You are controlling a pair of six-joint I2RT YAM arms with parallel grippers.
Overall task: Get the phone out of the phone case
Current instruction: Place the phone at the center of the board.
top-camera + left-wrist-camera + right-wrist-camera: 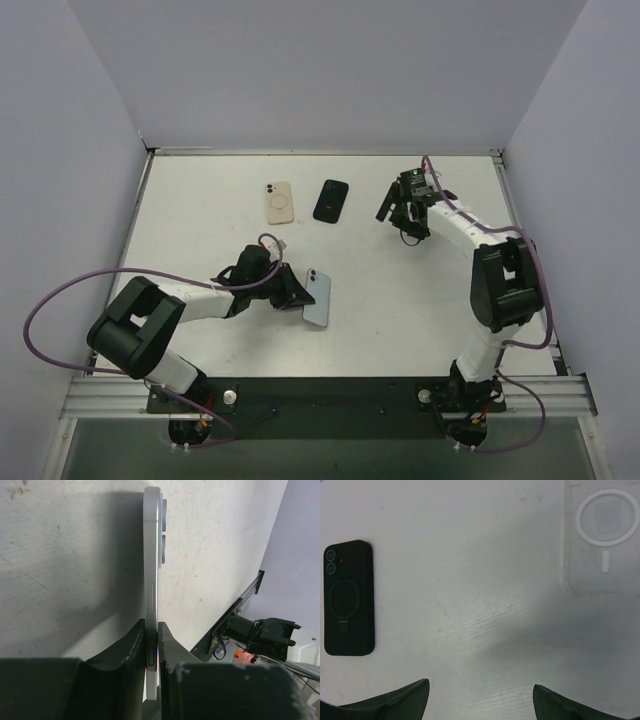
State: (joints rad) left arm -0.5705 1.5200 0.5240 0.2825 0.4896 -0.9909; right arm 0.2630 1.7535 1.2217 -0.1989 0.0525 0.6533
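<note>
Left gripper (151, 630) pinches phone (151, 555) — right gripper (479, 695) gapes, its camera alone showing clear case (601, 542).

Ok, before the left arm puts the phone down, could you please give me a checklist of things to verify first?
1. Grip of the left end effector on the phone: ok, shut on its two faces.
2. The phone is out of the clear case: ok, the case lies by itself on the table.
3. The right end effector is free: ok, open and holding nothing.
4. The phone's lower end is touching the table: cannot tell.
5. The black cased phone and the beige cased phone are out of the way: ok, both lie farther back.
</note>
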